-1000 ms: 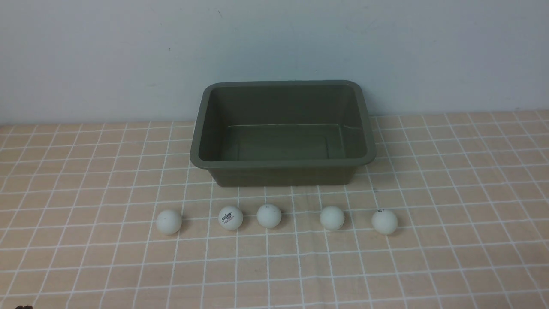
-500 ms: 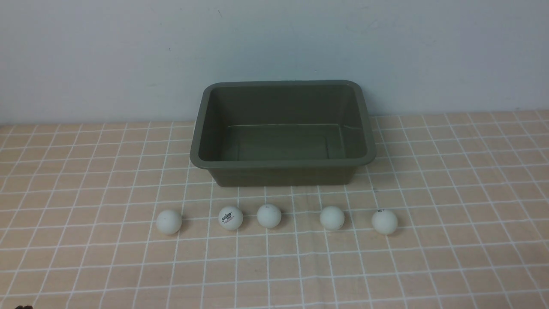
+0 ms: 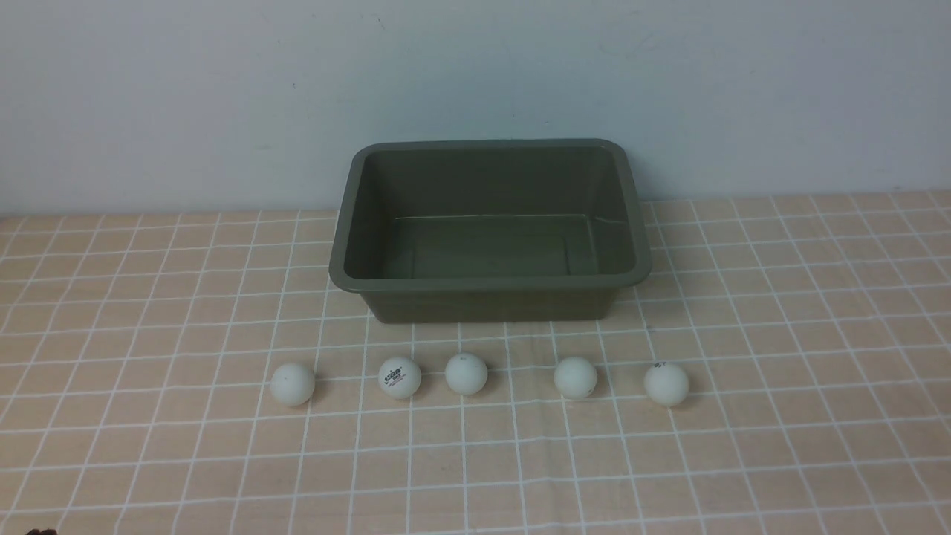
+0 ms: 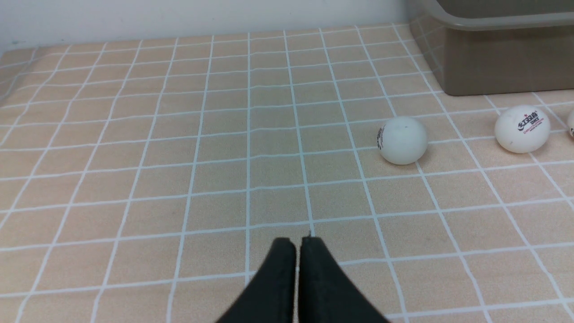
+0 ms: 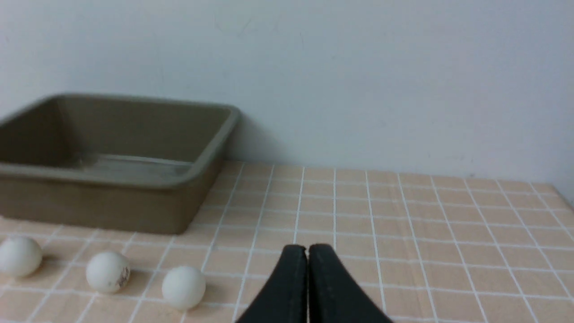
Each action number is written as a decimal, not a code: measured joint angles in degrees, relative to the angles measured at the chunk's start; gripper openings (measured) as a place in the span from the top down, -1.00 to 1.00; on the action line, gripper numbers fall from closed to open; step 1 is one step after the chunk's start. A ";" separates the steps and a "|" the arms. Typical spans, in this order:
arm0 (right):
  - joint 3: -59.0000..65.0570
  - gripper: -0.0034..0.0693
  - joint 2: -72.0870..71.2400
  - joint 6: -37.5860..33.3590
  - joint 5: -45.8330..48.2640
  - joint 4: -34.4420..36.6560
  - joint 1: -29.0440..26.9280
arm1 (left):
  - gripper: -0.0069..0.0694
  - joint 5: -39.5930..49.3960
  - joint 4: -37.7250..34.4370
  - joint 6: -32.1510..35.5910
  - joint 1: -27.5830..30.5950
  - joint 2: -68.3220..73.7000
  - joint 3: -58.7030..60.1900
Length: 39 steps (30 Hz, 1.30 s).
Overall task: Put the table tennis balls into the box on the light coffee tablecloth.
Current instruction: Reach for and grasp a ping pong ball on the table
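Balls (image 3: pixel 466 374) in row before box (image 3: pixel 487 283)

Left wrist cam here: we've got the left gripper (image 4: pixel 296 242) with its two black fingers pressed flat together, nothing between them, over a bare patch of tablecloth (image 4: pixel 179 134) — peachy tan with a thin white grid. Ahead and off to one side sits the nearest ball (image 4: pixel 402 140), white with a small dark mark on its side, well apart from the gripper. Past it the second ball (image 4: pixel 521 128) shows a printed logo, and we only catch a sliver of a third ball (image 4: pixel 571 123) at the frame edge. A corner of the olive box (image 4: pixel 502 58) stands just beyond the balls — not touching them. A pale wall (image 4: pixel 179 18) runs along the back.
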 joint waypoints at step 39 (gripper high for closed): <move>-22.24 0.90 1.39 4.45 25.22 5.41 0.00 | 0.92 0.00 0.00 0.00 0.00 0.00 0.00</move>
